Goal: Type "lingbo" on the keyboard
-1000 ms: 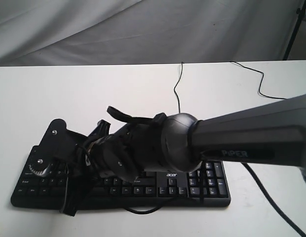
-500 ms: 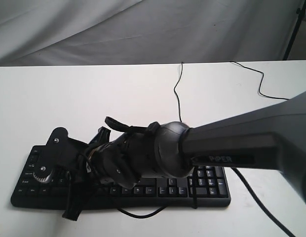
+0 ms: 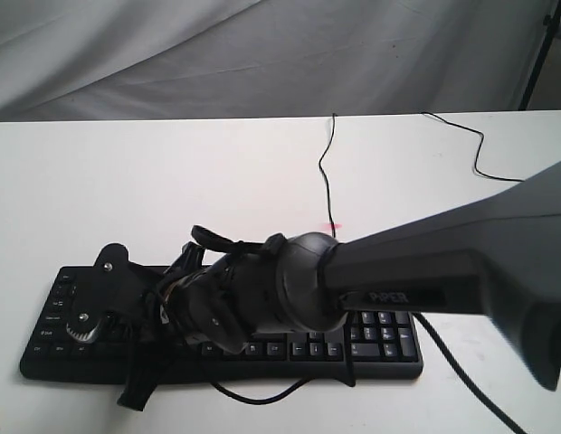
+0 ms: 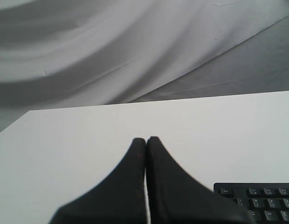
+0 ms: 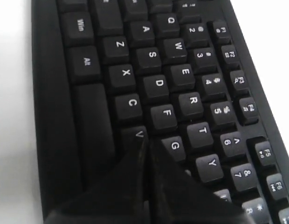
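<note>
The black keyboard point(image 3: 382, 342) lies near the front edge of the white table, with most of its left and middle keys covered by my right arm point(image 3: 398, 267), which reaches across from the right. My right gripper point(image 5: 147, 142) is shut and holds nothing. Its tips sit right at the keyboard point(image 5: 154, 84), at the boundary of the V key point(image 5: 139, 134) and G key point(image 5: 175, 145). My left gripper point(image 4: 145, 139) is shut and empty, hovering over bare table beside the Esc corner of the keyboard point(image 4: 256, 200). I cannot make out the left gripper in the exterior view.
The keyboard's thin cable point(image 3: 324, 163) runs toward the table's far edge. A second black cable point(image 3: 470, 149) crosses the far right of the table. A grey cloth backdrop point(image 3: 262, 54) hangs behind. A dark stand leg point(image 3: 537, 59) is at top right.
My right arm has dropped lower over the keyboard, and its wrist has sunk toward the keys on the left half.
</note>
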Robot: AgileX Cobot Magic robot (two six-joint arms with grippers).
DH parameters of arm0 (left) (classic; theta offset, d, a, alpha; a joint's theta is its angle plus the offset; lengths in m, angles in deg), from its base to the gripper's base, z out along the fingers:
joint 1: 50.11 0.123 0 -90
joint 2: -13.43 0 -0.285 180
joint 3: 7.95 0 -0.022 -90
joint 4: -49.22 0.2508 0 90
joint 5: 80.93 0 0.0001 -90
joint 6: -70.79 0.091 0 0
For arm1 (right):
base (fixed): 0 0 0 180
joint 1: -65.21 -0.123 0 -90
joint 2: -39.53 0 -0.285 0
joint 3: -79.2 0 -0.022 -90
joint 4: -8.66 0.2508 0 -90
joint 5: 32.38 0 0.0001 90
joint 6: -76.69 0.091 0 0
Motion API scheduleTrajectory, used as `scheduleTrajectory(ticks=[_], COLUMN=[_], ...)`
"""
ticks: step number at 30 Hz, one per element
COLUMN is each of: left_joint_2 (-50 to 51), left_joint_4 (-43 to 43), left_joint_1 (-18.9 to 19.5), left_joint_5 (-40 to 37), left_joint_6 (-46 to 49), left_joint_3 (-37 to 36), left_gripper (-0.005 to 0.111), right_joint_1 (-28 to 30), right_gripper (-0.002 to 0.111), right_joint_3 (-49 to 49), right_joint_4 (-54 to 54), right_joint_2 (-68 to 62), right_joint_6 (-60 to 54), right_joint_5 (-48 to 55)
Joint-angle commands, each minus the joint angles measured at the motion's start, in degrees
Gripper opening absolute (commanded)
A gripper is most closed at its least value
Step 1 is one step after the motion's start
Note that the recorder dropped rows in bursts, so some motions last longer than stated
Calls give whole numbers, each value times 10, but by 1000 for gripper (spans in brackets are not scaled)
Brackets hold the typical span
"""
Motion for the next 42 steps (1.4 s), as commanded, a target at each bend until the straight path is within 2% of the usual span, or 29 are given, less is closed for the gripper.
scheduleTrajectory(ticks=[1, 16, 34, 42], left_joint_2=[2, 2, 2, 2], left_joint_4=[0, 0, 0, 0], left_joint_1=[-2, -2, -2, -2], left_joint_5=[2, 2, 2, 2], left_joint_6=[-2, -2, -2, -2], left_joint_3=[-3, -3, -3, -3], left_gripper=[1, 1, 1, 1], right_joint_1=[2, 3, 54, 67], right_gripper=[0, 0, 0, 0], right_joint_3=[-3, -3, -3, -52], right_joint_4=[6, -2, -4, -1], right_joint_2=[-4, 46, 57, 74], right_joint_6=[-3, -3, -1, -1], right_joint_5=[6, 7, 36, -5])
